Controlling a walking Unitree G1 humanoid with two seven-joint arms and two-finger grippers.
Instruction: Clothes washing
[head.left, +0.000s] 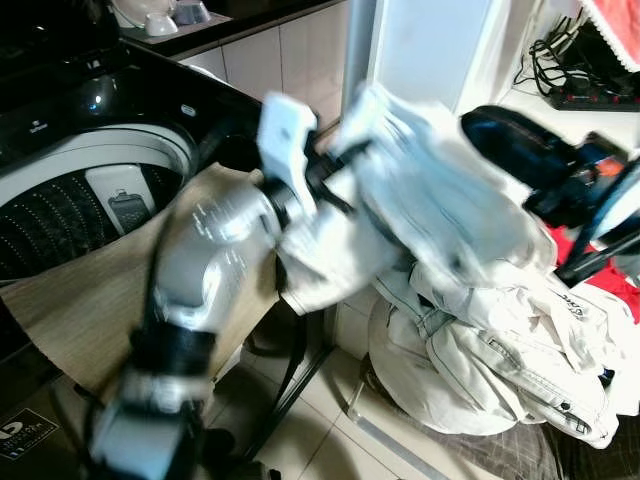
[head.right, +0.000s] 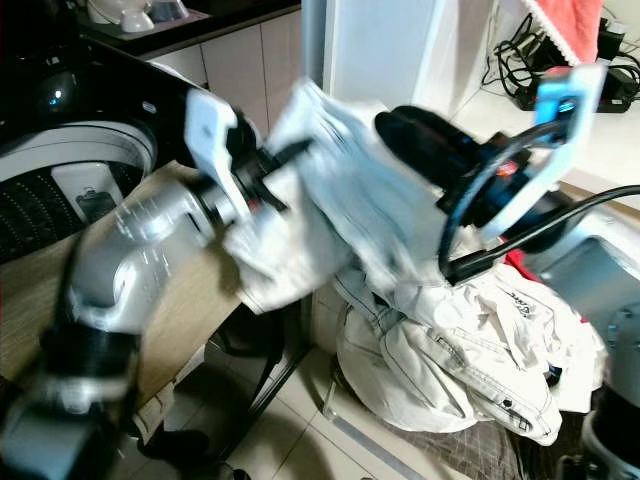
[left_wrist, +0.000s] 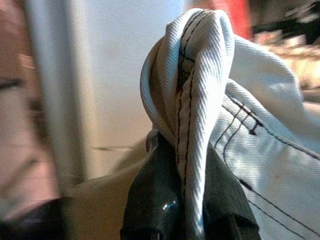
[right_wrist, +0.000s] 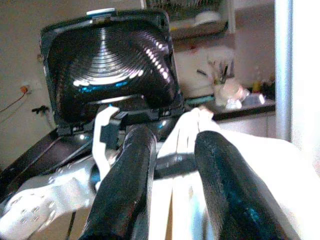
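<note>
My left gripper (left_wrist: 187, 210) has its jaws closed tight on a seamed fold of the white garment (head.left: 440, 210), held up in the air just right of the washer drum (head.left: 90, 215). The drum's open mouth lies to the left and lower than the cloth, so the carry goes leftward and down, I reckon. My right gripper (right_wrist: 172, 185) sits just beside the same garment with jaws slightly apart, cloth beyond the fingertips; no grip on it. More whites sit in the laundry pile (head.left: 500, 360) on the floor, lower right. Left arm is nearer the drum.
</note>
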